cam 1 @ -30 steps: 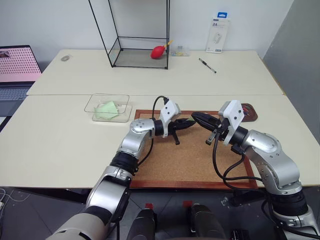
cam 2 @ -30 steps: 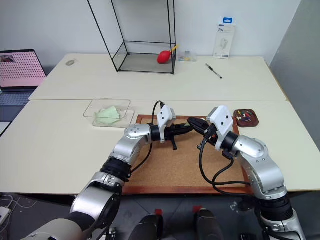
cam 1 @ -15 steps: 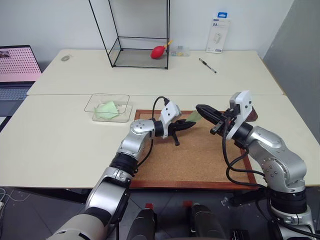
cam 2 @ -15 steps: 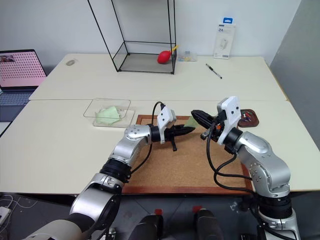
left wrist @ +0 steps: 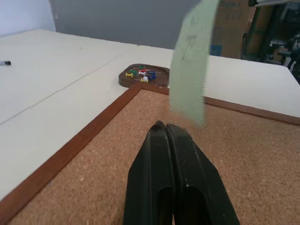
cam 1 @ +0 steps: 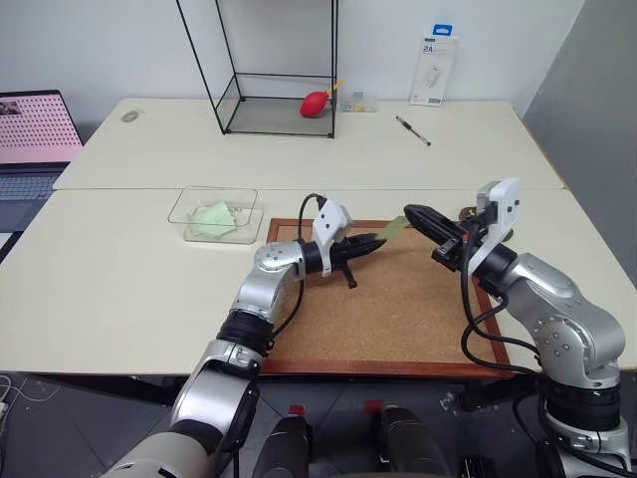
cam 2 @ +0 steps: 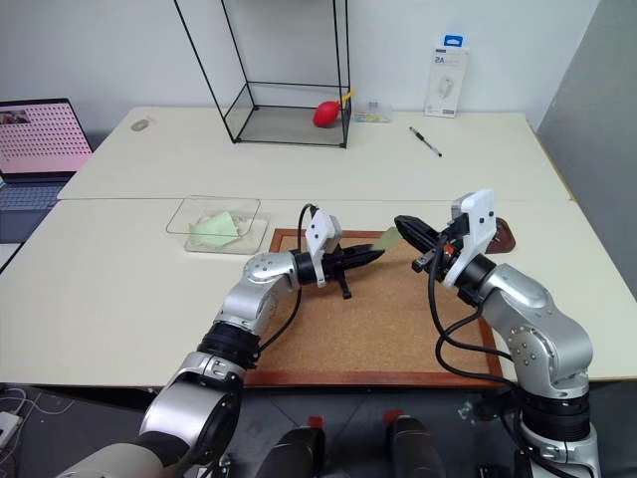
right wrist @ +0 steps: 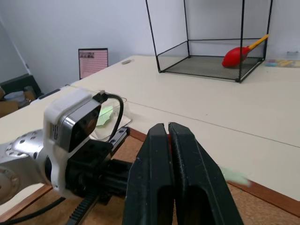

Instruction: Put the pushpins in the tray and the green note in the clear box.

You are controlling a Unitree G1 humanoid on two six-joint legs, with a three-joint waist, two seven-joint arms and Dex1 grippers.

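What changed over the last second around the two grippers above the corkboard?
The right gripper drew away from the left gripper, toward the robot's right and slightly up, rolling as it went, fingers shut. The green note now shows, pinched at the tip of the right gripper's shut fingers. The left gripper, corkboard, tray and clear box stayed put.

Even, bright indoor light falls from above, casting only faint soft shadows on the pale tables (cam 1: pixel 119 279). In the left wrist view the green note (left wrist: pixel 190 70) is blurred, and the far background is soft.
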